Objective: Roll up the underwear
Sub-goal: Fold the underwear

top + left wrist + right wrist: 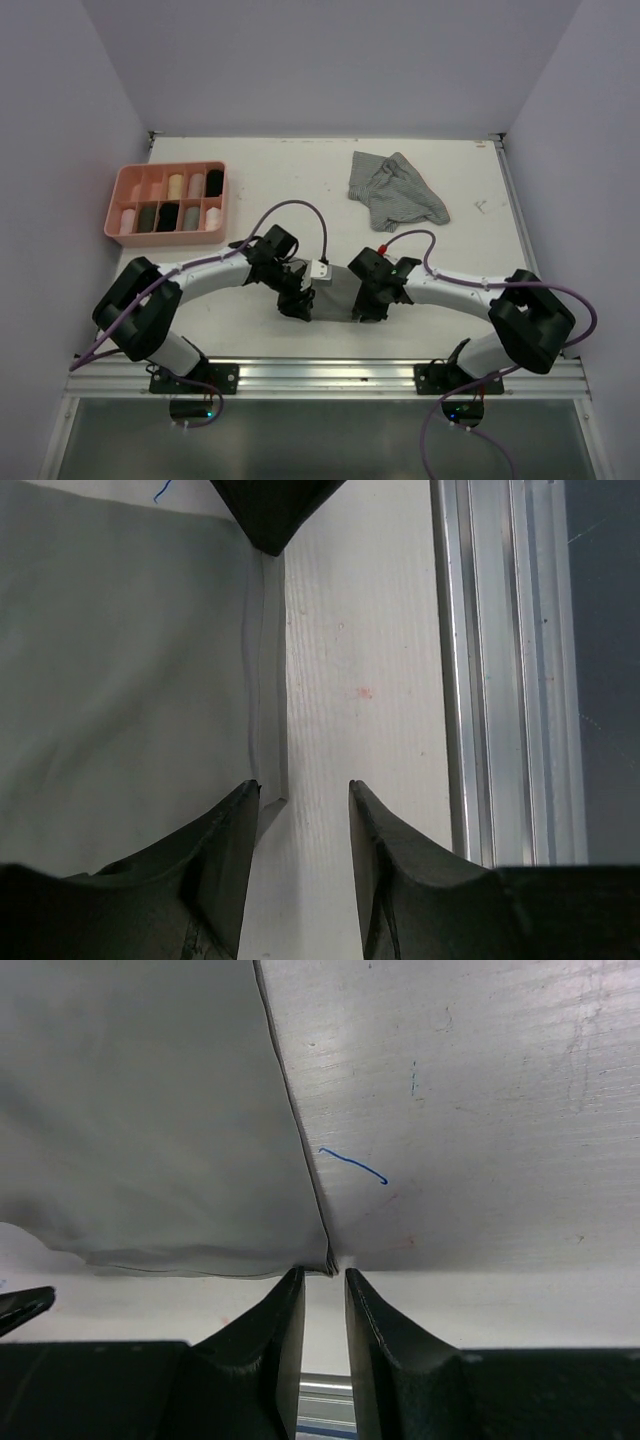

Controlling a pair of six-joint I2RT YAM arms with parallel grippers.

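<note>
A plain grey underwear (335, 292) lies flat on the table near the front edge, between my two grippers. My left gripper (298, 300) is at its left side and my right gripper (365, 300) at its right side. In the left wrist view the grey fabric (120, 680) fills the left half, and my left gripper (303, 788) stands open over bare table, its left finger beside the fabric's corner. In the right wrist view my right gripper (322, 1275) is open by a narrow gap, with the corner of the grey fabric (140, 1110) just past its tips. Nothing is held.
A grey striped underwear (395, 190) lies crumpled at the back right. At the back left, a pink tray (123, 190) holds several rolled garments in its compartments. An aluminium rail (330, 375) runs along the near table edge, close to both grippers.
</note>
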